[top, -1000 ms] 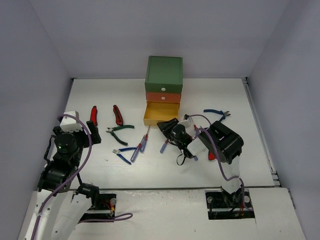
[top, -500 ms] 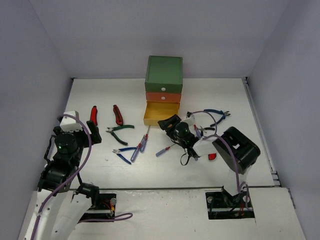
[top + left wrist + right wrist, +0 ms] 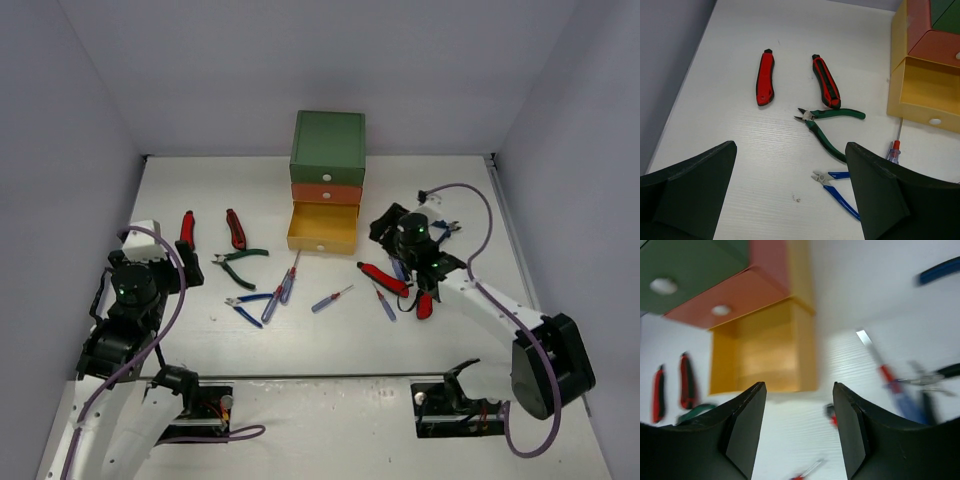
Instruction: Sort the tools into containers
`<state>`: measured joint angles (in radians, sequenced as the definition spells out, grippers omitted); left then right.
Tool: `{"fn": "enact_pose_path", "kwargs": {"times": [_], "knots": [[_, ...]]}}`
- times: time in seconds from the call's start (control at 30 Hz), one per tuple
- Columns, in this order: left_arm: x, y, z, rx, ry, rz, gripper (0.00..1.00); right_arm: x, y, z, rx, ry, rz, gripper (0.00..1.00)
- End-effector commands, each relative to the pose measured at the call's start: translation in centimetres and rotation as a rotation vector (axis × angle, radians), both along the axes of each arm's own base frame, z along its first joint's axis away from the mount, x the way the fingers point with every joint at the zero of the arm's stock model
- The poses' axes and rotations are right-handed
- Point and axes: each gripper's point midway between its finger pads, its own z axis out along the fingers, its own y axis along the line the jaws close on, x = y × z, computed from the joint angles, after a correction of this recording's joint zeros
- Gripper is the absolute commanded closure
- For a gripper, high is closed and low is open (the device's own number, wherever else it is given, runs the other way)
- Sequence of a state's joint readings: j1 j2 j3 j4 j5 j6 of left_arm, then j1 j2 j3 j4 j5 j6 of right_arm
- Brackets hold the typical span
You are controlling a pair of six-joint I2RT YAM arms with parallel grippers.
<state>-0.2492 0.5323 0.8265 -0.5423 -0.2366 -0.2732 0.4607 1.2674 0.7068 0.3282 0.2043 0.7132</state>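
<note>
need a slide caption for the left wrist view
Between the open jaws: two red-handled tools, green-handled cutters and blue-handled pliers lie beside the open yellow drawer.

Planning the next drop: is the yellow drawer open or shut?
Open: the yellow drawer is pulled forward, its inside exposed in the wrist views.

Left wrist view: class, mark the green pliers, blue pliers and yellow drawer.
green pliers (image 3: 837, 114), left wrist view, upper handle
blue pliers (image 3: 842, 202), left wrist view, lower handle
yellow drawer (image 3: 917, 116), left wrist view, front panel
</note>
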Motion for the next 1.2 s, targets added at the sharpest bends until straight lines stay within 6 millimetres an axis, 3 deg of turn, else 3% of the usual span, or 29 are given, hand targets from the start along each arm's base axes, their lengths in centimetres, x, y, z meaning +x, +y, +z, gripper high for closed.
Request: {"fn": "enact_pose_path", "kwargs": {"times": [0.0, 0.17, 0.23, 0.6, 1.17], "knots": [[1.4, -0.7, 1.8, 0.004, -0.031, -0.024, 0.12, -1.9, -6.6, -2.2, -0.279, 0.158, 0.005, 0.46], [2.0, -1.2, 1.8, 0.005, -0.015, -0.044, 0.12, -2.3, -10.1, -4.9, -0.319, 0.271, 0.019, 0.50], [2.1, -1.4, 1.8, 0.002, -0.014, -0.051, 0.12, -2.2, -10.5, -5.4, -0.312, 0.288, 0.031, 0.52], [2.4, -2.1, 1.4, -0.020, -0.003, -0.075, 0.12, -1.8, -9.4, -9.1, -0.278, 0.400, 0.113, 0.54], [2.4, -2.2, 1.2, -0.014, 0.009, -0.082, 0.12, -1.1, -8.6, -12.0, -0.275, 0.449, 0.136, 0.59]]}}
